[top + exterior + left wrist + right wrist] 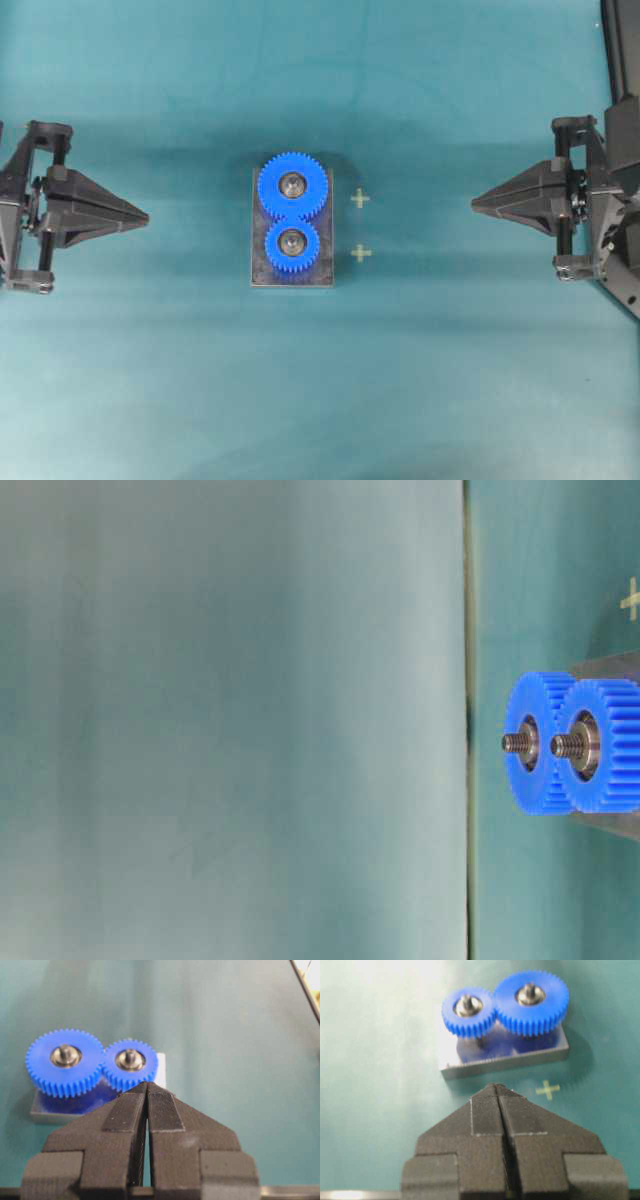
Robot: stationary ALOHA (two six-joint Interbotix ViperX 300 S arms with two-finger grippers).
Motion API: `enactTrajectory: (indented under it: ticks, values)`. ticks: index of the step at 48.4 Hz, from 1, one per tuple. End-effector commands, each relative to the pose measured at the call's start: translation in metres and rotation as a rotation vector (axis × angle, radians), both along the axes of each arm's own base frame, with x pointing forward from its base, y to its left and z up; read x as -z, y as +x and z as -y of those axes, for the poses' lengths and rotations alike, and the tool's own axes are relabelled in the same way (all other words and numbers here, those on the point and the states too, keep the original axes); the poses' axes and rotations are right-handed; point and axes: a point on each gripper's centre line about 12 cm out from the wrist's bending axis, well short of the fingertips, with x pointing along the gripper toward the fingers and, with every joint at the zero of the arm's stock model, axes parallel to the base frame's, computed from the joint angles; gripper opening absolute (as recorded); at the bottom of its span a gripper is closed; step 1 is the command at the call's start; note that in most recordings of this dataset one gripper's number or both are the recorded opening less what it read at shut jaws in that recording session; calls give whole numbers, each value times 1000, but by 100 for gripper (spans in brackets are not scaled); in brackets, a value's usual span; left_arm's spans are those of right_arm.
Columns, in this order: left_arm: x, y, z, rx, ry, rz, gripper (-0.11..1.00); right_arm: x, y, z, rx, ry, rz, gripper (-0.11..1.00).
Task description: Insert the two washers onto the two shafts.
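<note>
Two meshed blue gears, a large one (270, 195) and a small one (275, 252), sit on a grey plate (262, 272) at mid table. A threaded shaft (292, 184) stands through the large gear and another shaft (292, 241) through the small one. Round each shaft lies a silvery ring (122, 1062); whether it is the washer I cannot tell. My left gripper (145, 216) is shut and empty, well left of the plate. My right gripper (476, 206) is shut and empty, well right of it. In the wrist views both tips (147, 1084) (496, 1086) point at the gears.
Two yellow cross marks (360, 199) (361, 253) lie on the teal table just right of the plate. One cross (547, 1089) shows beside my right gripper's tip. In the table-level view both shafts (512, 743) stick up out of the gears.
</note>
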Motion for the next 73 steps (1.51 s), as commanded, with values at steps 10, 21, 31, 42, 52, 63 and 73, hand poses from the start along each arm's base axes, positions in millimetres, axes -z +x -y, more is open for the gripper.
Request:
enactTrajectory:
  ticks: [10,21,31,42,52,63,73]
  values:
    - [-6,-2,0,-1,-3,29,0,-3,2,0,3,11,14,-1]
    - [1,-9,-1,-6,-10,27,0,6,-7,-1,1,13,14,-1]
    - [0,-11,-1,-8,-18,47,0,9,-19,-2,-2,18,48,-1]
    - [13,-11,-1,-8,-17,4,0,8,-18,-2,-4,17,33,-1]
    - [17,-9,-1,-9,-17,-5,0,10,-18,-5,-19,17,25,-1]
    - [16,-8,-1,-7,-16,4,0,6,-13,-10,-44,14,14,-1]
    - [21,-5,-2,-12,-16,-19,0,-4,-6,-11,-55,1,51,-1]
